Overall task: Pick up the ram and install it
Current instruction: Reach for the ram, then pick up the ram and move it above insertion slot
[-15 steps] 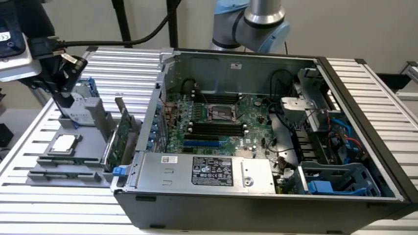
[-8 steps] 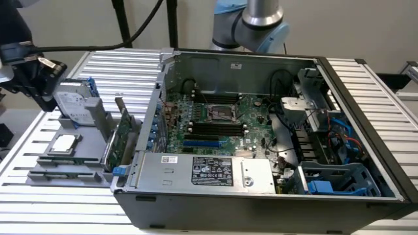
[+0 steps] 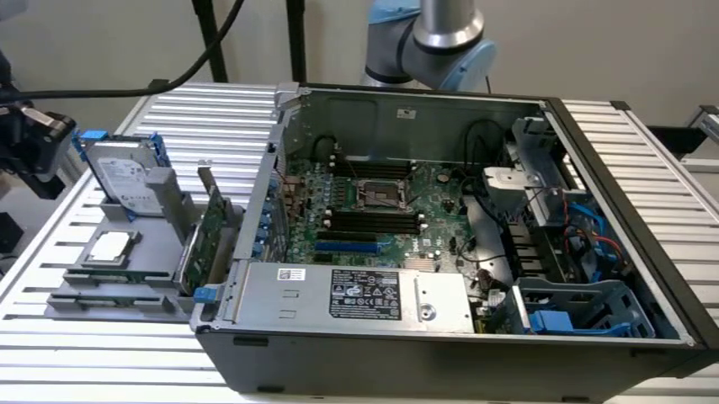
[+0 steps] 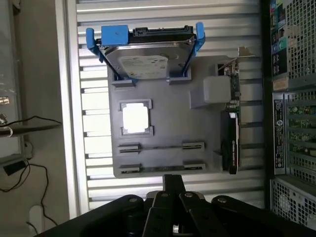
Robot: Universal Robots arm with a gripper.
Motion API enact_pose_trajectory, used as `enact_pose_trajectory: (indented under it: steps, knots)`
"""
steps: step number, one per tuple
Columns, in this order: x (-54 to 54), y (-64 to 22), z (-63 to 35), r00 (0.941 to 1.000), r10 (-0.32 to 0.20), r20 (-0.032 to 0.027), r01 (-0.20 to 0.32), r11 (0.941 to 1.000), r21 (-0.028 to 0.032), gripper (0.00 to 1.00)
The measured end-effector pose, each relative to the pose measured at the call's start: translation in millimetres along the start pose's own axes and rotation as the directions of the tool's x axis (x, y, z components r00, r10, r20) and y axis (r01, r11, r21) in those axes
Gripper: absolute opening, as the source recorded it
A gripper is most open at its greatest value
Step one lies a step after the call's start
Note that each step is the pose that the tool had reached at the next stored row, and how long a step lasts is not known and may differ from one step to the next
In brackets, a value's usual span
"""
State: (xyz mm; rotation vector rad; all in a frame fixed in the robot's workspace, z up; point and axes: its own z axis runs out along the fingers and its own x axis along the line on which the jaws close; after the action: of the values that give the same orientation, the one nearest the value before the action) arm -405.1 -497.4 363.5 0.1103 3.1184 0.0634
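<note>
The ram (image 3: 118,275) — on edge, lengthwise across exterior view.

Labels on the power supply (image 3: 365,295) and hard drive (image 4: 145,64) — none legible.

Backs onto a plain beige wall (image 3: 584,42). Sits in soft, even light on a ribbed silver worktop (image 3: 214,109). Trails black cables (image 3: 90,91) beside pale floor (image 4: 39,98).
</note>
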Motion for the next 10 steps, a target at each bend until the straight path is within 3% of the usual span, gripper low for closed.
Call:
enact_pose_trajectory:
  steps: [2,10]
  knots:
    - [6.0,-1.1,1.0,1.0,0.0,-0.0002,0.0,1.0,0.0015,0.0]
    - [6.2,-1.2,1.0,1.0,0.0,-0.0002,0.0,1.0,0.0017,0.0]
